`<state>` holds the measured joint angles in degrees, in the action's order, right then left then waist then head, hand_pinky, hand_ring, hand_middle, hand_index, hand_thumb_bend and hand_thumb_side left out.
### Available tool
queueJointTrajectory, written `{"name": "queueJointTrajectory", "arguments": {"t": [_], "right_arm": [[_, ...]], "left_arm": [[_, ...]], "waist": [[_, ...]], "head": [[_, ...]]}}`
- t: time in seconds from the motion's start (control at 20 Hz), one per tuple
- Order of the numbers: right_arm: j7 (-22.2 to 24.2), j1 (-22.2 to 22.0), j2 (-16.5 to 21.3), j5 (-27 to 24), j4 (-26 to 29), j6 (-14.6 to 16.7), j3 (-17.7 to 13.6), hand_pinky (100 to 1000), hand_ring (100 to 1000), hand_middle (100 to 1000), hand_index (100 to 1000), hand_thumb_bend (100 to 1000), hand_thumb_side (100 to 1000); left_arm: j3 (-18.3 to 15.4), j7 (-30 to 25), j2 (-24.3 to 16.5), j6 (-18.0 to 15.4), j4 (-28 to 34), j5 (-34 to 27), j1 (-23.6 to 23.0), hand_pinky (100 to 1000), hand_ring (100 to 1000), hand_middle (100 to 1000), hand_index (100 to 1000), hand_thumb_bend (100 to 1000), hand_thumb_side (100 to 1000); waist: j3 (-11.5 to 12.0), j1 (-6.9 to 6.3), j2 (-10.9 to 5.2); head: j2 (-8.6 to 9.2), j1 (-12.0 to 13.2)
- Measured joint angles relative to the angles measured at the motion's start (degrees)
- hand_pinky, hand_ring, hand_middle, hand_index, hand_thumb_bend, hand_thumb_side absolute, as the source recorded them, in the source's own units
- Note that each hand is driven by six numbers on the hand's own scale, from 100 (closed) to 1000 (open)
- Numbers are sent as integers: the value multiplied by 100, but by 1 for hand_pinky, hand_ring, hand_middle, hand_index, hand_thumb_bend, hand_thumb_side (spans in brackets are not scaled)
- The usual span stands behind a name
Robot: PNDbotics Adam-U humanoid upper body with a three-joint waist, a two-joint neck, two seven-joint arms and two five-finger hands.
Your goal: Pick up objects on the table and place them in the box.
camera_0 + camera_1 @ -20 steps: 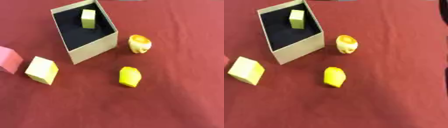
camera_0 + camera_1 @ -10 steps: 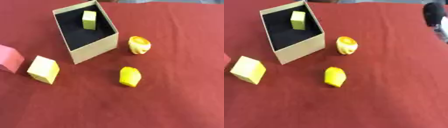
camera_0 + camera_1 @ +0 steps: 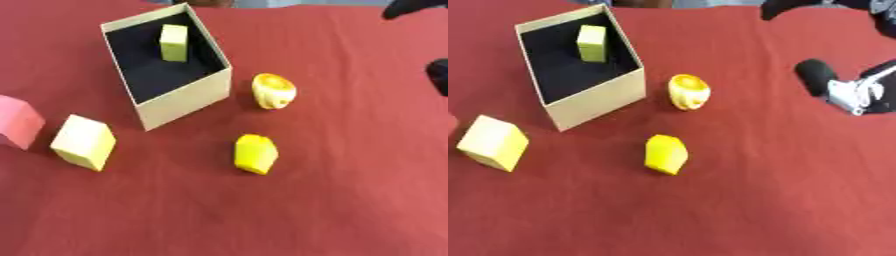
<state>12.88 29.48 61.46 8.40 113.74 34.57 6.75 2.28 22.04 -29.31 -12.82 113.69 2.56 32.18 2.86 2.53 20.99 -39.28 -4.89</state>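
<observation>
Right robot hand (image 3: 833, 85) enters from the right, holding nothing (finger posture cannot be told), likely to reach the round yellow piece (image 3: 688, 91) just beside the box (image 3: 592, 102), which holds one block (image 3: 591, 43); yellow wedge (image 3: 665, 154) and cube (image 3: 492, 142) lie on the worktop (image 3: 780, 190).

No text, label or number can be read on anything here

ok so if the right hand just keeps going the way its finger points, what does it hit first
Probably the round yellow-orange object. The right hand comes in from the right edge with a dark finger aimed leftward, and only bare red tablecloth lies between. Its height above the table is unclear, so it might pass over.
</observation>
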Motion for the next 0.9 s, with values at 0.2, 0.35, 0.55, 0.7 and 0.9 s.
{"name": "queueJointTrajectory", "arguments": {"t": [0.2, 0.35, 0.55, 0.7, 0.9], "right_arm": [[411, 305, -7, -1, 0, -47, 339, 878, 1000, 731, 889, 100, 712], [709, 504, -70, -5, 1, -123, 545, 890, 1000, 736, 895, 100, 725], [1158, 670, -257, -18, -9, -285, 823, 905, 1000, 737, 909, 100, 725], [1443, 799, -511, -2, -129, -392, 971, 910, 1000, 732, 916, 100, 676], [1723, 913, -945, 141, -391, -484, 1130, 921, 1000, 715, 911, 100, 718]], "left_arm": [[2, -9, 0, 1, 0, -23, -38, 654, 673, 692, 810, 167, 670], [8, -22, 0, 11, 0, -49, -42, 652, 673, 692, 810, 163, 676], [37, -53, 0, 25, 0, -72, -71, 651, 672, 692, 810, 159, 684], [59, -76, 1, 41, 0, -104, -98, 650, 672, 692, 810, 156, 691], [99, -120, 7, 70, 0, -141, -122, 648, 672, 692, 810, 151, 700]], "waist": [[16, -42, 24], [18, -57, 28], [27, -63, 37], [28, -63, 37], [31, -63, 37]], "head": [[5, -36], [8, -55], [11, -76], [25, -78], [32, -78]]}}
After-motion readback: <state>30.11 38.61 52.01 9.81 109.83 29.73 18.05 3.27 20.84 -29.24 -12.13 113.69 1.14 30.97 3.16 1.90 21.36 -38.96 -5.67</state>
